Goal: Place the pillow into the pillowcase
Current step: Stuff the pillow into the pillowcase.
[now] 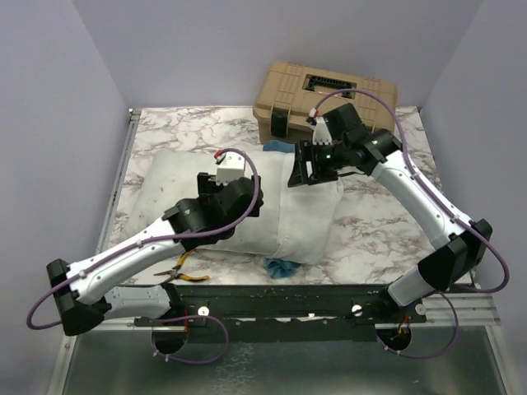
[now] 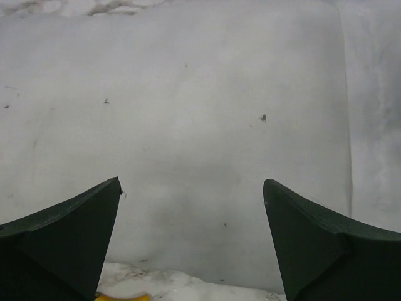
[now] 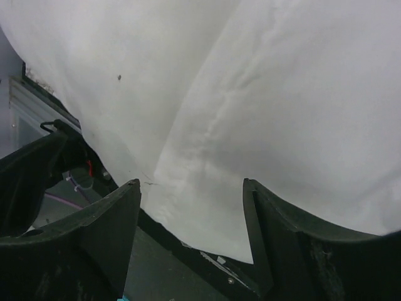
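Note:
The white pillow (image 1: 177,185) lies across the marble table, its right end inside the pillowcase (image 1: 309,222), which shows its plain white side with a blue frill (image 1: 282,268) at the near edge. My left gripper (image 1: 216,185) hovers over the pillow's middle. In the left wrist view it (image 2: 192,180) is open, with bare pillow (image 2: 188,113) between the fingers and the pillowcase edge (image 2: 376,125) to the right. My right gripper (image 1: 306,174) is at the far edge of the pillowcase. It (image 3: 190,181) stands open over the pillowcase hem (image 3: 301,113), beside the pillow (image 3: 125,63).
A tan toolbox (image 1: 325,99) stands at the back of the table behind the right gripper. Yellow-handled pliers (image 1: 185,276) lie by the near edge under the left arm, their handle (image 2: 119,296) showing below the pillow. Metal rails border the table's left and near edges.

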Robot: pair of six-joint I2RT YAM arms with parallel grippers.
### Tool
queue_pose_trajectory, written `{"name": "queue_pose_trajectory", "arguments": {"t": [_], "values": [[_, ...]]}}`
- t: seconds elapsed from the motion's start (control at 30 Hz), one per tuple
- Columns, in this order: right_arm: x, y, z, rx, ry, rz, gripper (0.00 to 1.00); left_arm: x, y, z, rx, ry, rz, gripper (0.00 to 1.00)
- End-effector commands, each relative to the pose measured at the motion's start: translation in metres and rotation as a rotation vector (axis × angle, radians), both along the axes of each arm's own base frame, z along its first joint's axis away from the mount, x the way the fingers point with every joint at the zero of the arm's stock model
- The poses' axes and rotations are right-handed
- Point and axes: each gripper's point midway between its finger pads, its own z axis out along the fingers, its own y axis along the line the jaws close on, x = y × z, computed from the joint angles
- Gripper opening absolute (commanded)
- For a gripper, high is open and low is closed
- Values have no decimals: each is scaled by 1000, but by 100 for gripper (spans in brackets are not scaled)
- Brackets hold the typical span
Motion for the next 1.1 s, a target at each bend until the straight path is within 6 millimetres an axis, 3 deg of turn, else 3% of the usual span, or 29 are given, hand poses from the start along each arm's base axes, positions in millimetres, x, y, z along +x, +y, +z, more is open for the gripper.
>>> {"name": "queue_pose_trajectory", "arguments": {"t": [0.0, 0.13, 0.2, 0.27, 0.37, 0.47, 0.57, 0.7, 0.8, 0.9, 0.97, 1.07], "values": [[-19, 31, -22, -52, 94, 67, 71, 12, -16, -43, -68, 246, -76, 97], [-20, 34, -56, -169, 121, 48, 70, 22, 2, -72, -86, 369, -35, 97], [-14, 31, -67, -220, 112, 34, 64, 24, 8, -87, -84, 419, -18, 97], [-7, 30, -71, -255, 91, 33, 53, 25, 9, -104, -81, 469, -24, 93], [4, 35, -61, -258, 45, 39, 27, 25, 0, -117, -81, 499, -71, 71], [14, 53, -16, -146, -37, 66, 4, 32, -16, -107, -144, 451, -137, 35], [14, 79, 58, 57, -163, 133, 0, 40, -37, -81, -254, 368, -208, 0], [-4, 99, 158, 336, -316, 222, 0, 45, -68, -44, -418, 301, -299, 0], [-30, 111, 205, 532, -360, 338, 0, 48, -96, -6, -555, 251, -389, 0], [-55, 116, 231, 675, -371, 436, 0, 50, -122, 41, -672, 152, -477, 0], [-59, 115, 235, 722, -396, 441, 0, 50, -133, 69, -715, 76, -518, 0], [-51, 112, 221, 679, -399, 390, 0, 59, -125, 74, -684, 24, -465, 0]]}}
